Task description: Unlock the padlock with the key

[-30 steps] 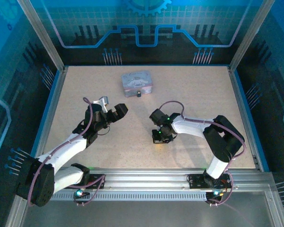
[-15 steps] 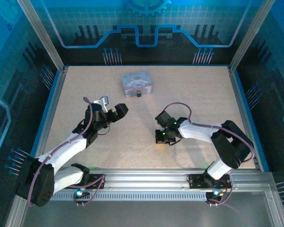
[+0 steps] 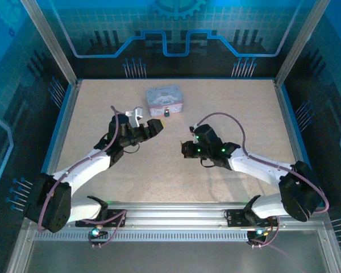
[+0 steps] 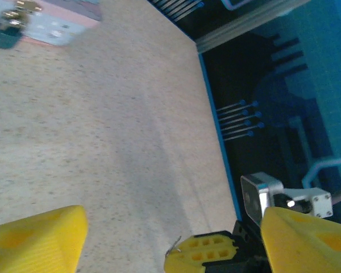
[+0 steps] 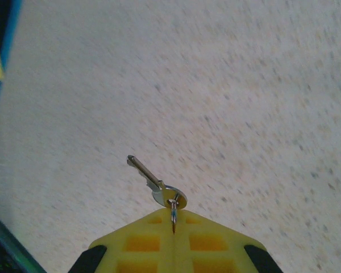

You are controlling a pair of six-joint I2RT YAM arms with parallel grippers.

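The right pincer [image 5: 173, 219] is pressed together, pinching the key [image 5: 154, 183] by its ring, blade jutting out over the table [image 5: 244, 85]. The left pincer [image 4: 173, 219] is spread, near the padlock [image 3: 166, 113] hanging at the tin box [image 3: 165, 98] front.

Box [image 3: 165, 98] sits back-centre on the table [image 3: 238, 114], padlock [image 3: 166, 113] right against its front. Left gripper [image 3: 154, 129] hovers just front-left of the padlock. Right gripper [image 3: 185, 149] is nearer, further right, with the key [image 5: 154, 182] poking from its tips.

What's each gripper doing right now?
Left gripper: open, empty.
Right gripper: shut on the key, pinched at its ring end.
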